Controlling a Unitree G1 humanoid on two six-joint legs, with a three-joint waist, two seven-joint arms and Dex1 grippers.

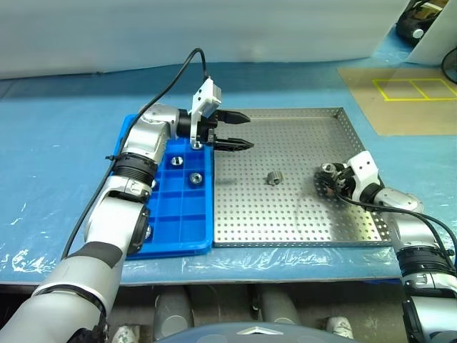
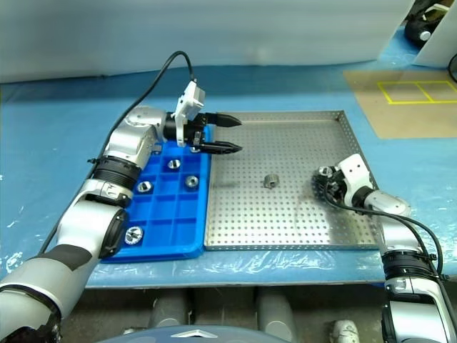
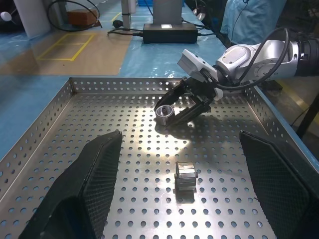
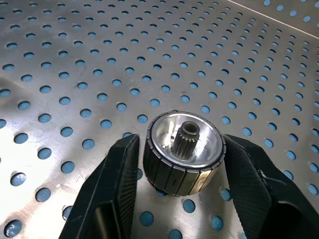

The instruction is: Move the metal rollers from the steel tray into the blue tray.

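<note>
Right gripper (image 4: 182,199): two black fingers (image 4: 107,194) set one to each side of a metal roller (image 4: 182,152), pads against or a hair off its ribbed flank; judged closed on it, though the roller rests on the steel tray (image 1: 285,221), not lifted. Roller between the jaws: short silver cylinder, end face up, toothed post in the middle, grooved dark outer wall. Likely solid metal, dense for its bulk, rigid, not fragile; the polished end face looks slippery, the ribbed wall should give better purchase. Best hold, by judgement: across the wall at mid-height, pads square to the axis, so it cannot pivot or squirt out. Beyond these jaws, toward the tray's centre: a second roller (image 1: 274,177), lying on its side on the perforated floor, well apart from either gripper; it may roll if nudged. Left gripper (image 1: 239,131): jaws wide apart, empty, hovering level over the steel tray's edge nearest the blue tray (image 1: 193,236). Behind and below those jaws: blue tray compartments, several already holding rollers (image 2: 191,181), many cells free.
</note>
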